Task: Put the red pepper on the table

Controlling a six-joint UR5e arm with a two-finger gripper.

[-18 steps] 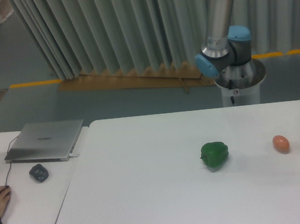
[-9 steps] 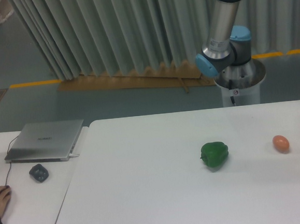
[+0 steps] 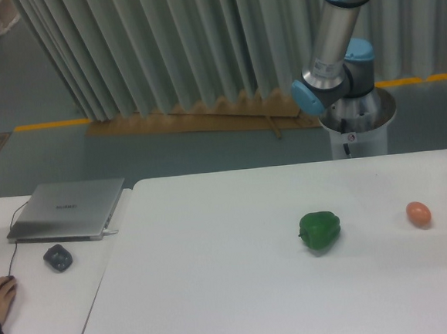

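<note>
Fixed-camera view of my workspace: the table [image 3: 241, 289] fills the lower frame, with the arm [image 3: 331, 58] rising behind its far edge and leaving the picture at the top right.

Gripper: out of frame. I see only the arm's lower links and base, so I cannot say whether the fingers are apart, together, or clamped on anything.

Red pepper: not visible anywhere in this view. It is not on the table, and whether it hangs in the unseen gripper or is somewhere else I cannot tell from here. Its stem direction and long axis therefore cannot be read.

On the table: a green pepper [image 3: 320, 230] right of centre, and an orange egg-shaped object [image 3: 418, 213] well apart from it toward the right edge. Neither is my target.

On the adjoining desk [image 3: 41, 305] at left: a closed laptop [image 3: 68, 210], a mouse [image 3: 57, 257] just in front of it, and a person's hand [image 3: 0, 297] at the frame's edge.

Progress, as I judge it: the placing is not done, since no red pepper rests on the table. What remains is to grasp it, if it is not already held, bring it down onto a bare patch of the tabletop, away from the two objects, and release.
</note>
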